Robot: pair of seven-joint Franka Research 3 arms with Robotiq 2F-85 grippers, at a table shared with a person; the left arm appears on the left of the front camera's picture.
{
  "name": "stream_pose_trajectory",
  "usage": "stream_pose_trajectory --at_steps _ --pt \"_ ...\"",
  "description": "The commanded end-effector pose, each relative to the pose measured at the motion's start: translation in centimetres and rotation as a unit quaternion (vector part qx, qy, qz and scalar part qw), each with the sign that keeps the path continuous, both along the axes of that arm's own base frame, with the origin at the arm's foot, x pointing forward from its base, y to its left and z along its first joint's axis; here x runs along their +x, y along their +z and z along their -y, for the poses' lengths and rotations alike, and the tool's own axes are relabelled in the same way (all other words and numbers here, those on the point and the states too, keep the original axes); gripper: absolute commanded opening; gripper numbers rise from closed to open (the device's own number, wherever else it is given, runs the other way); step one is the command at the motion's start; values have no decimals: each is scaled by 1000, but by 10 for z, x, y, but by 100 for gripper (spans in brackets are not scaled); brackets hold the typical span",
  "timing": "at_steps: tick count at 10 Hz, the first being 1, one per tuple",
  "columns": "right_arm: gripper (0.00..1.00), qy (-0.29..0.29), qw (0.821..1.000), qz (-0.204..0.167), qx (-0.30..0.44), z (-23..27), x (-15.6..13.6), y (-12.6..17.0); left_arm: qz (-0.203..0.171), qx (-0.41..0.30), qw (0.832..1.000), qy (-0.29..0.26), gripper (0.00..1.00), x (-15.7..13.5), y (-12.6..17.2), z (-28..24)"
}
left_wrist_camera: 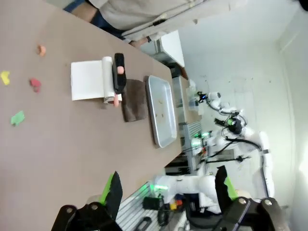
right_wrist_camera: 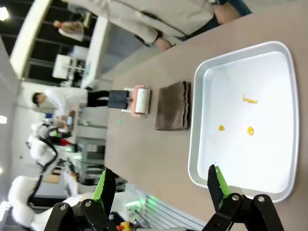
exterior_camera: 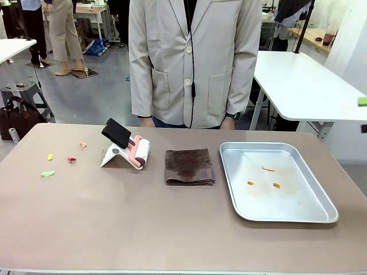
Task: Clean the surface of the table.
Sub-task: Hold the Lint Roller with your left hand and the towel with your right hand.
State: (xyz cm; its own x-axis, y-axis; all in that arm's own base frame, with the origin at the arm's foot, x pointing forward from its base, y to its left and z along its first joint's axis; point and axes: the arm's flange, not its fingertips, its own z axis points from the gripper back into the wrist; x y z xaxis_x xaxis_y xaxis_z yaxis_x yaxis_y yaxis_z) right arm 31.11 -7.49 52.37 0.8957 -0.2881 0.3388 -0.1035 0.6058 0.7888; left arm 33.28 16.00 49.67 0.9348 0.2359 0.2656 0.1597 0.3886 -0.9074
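We see our left gripper (left_wrist_camera: 167, 178) and right gripper (right_wrist_camera: 160, 172) built alike: black fingers (left_wrist_camera: 114, 192) faced with bright green pads (left_wrist_camera: 108, 186), on black jointed bodies with round pivot screws. The person (exterior_camera: 229, 57) wears a pale beige jacket (exterior_camera: 160, 57) with white buttons (exterior_camera: 188, 50), two patch pockets (exterior_camera: 221, 91), a thin black cord (exterior_camera: 193, 63) down the front and a dark wristwatch (exterior_camera: 233, 116).

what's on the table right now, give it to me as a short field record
table: taupe-brown top, not yet cleaned
scraps: four small coloured bits, loose on the table's left part
lint roller: black handle, propped on a white stand, left of the cloth
cloth: brown, folded, at the middle
tray: silver, on the table's right part
orange bits: three, inside the tray
person: standing at the far side
left gripper: jaws open, empty
right gripper: jaws open, empty
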Motion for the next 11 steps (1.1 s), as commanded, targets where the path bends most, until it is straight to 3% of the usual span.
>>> stream_pose_trajectory --at_steps 1,3,5,8,11 --pt "100 1 997 9 -81 -69 0 7 4 71 997 -28 100 21 26 39" --pt "100 26 987 37 -152 -136 19 21 1 141 987 -77 100 51 44 97" --pt "100 75 977 33 -197 -194 37 19 -13 187 976 -111 100 75 54 153" --pt "100 114 955 13 -274 -285 70 -16 -24 249 959 -136 100 88 52 231" --pt "100 74 942 -17 -326 -344 78 -57 -33 309 942 -125 100 87 37 270"
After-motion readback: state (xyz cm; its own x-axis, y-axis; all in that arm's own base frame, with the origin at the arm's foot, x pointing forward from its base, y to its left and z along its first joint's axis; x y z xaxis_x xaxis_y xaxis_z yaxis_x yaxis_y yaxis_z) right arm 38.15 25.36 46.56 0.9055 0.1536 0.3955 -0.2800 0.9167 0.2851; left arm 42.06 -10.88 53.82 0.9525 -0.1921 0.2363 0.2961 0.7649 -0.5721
